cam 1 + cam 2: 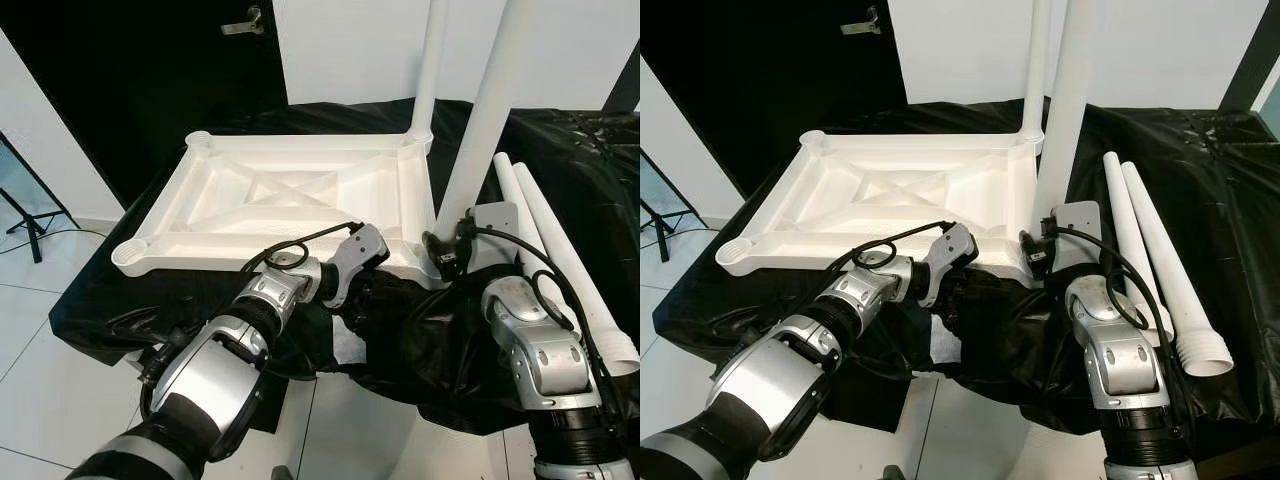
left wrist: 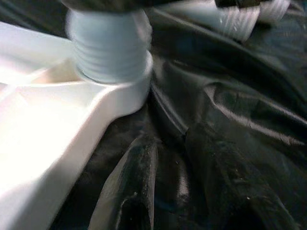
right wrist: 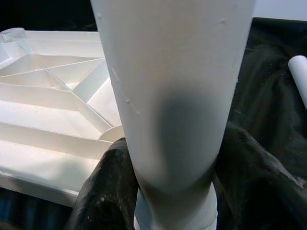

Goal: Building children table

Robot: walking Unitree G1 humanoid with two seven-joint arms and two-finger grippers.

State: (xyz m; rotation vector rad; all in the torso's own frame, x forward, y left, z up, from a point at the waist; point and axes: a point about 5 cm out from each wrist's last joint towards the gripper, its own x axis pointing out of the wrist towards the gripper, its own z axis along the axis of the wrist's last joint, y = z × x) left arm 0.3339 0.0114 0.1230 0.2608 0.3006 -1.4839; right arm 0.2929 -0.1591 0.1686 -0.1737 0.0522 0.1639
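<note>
Upturned white tabletop (image 1: 290,205) on the black-draped bench (image 1: 560,150), ribs up. Right gripper (image 3: 168,191) clamped round an upright white leg (image 1: 487,120) seated in the tabletop's near right corner. Second leg (image 1: 430,70) standing at the far right corner; two loose legs (image 1: 1160,260) lying along the bench's right side. Left gripper (image 2: 177,187), fingers apart, low on the black cloth just beside that near right corner.

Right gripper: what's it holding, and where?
The right gripper clamps the upright white table leg near its threaded lower end, just above the tabletop's corner socket.
</note>
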